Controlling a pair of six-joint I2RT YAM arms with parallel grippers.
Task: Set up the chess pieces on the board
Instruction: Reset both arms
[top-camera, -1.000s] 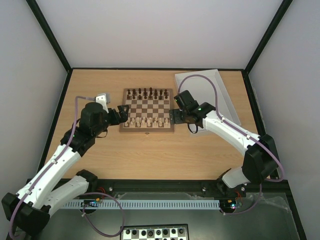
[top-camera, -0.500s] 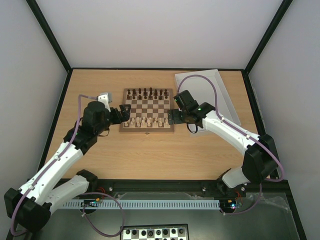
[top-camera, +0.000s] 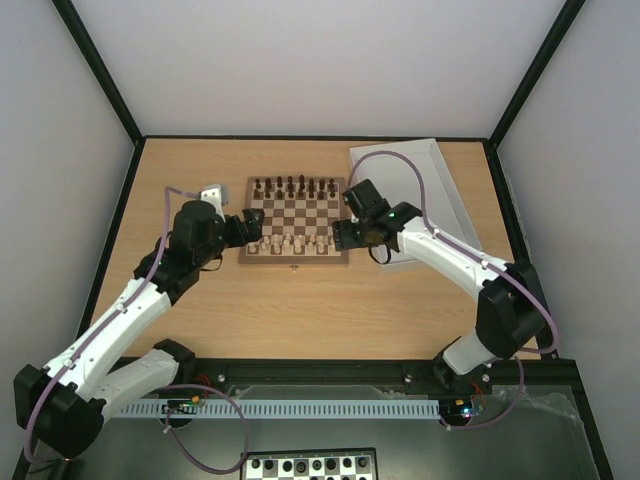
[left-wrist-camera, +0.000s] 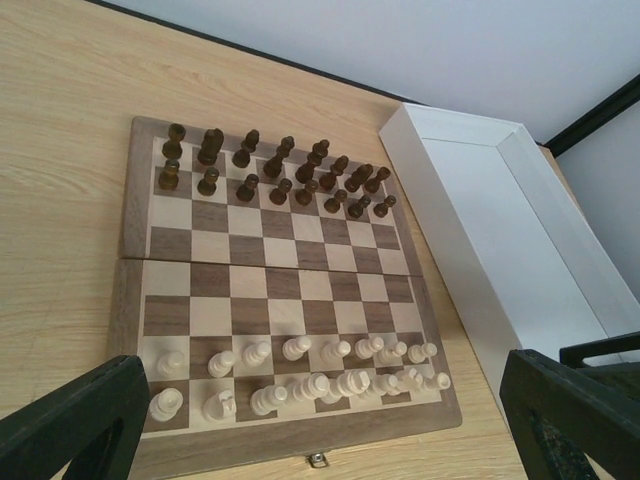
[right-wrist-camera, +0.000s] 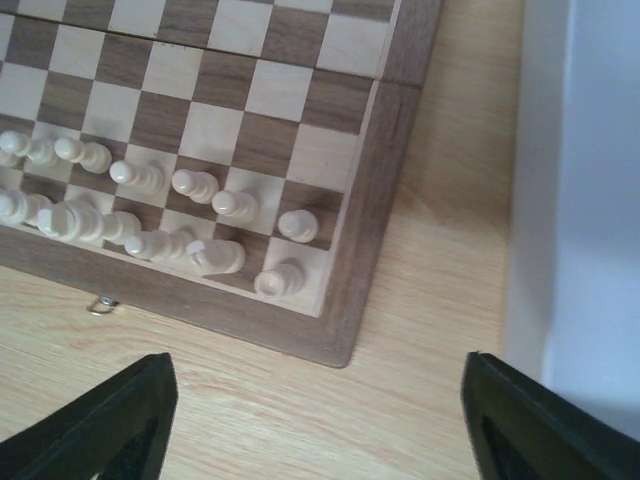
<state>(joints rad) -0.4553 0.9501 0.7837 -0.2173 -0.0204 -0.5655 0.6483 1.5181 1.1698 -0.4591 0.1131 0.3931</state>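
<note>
The wooden board (top-camera: 296, 212) lies mid-table. Cream chess pieces (top-camera: 293, 241) stand in its two near rows, also seen in the left wrist view (left-wrist-camera: 300, 370) and the right wrist view (right-wrist-camera: 150, 215). My left gripper (top-camera: 248, 228) hovers at the board's left edge, open, its fingers (left-wrist-camera: 75, 420) wide apart over the board's near edge (left-wrist-camera: 270, 445), holding nothing. My right gripper (top-camera: 342, 234) is at the board's near right corner (right-wrist-camera: 340, 345), open and empty, with bare table between its fingers (right-wrist-camera: 545, 420).
Dark brown pieces (top-camera: 296, 187) fill the two far rows. A white tray (top-camera: 440, 190) lies right of the board, close to my right arm. A small metal latch (left-wrist-camera: 317, 460) sits on the board's near edge. A black-and-white board (top-camera: 310, 466) lies below the table's front.
My left gripper has crept slightly right at the board's left edge. My right gripper has shifted slightly left, toward the board's right edge. No piece has moved.
</note>
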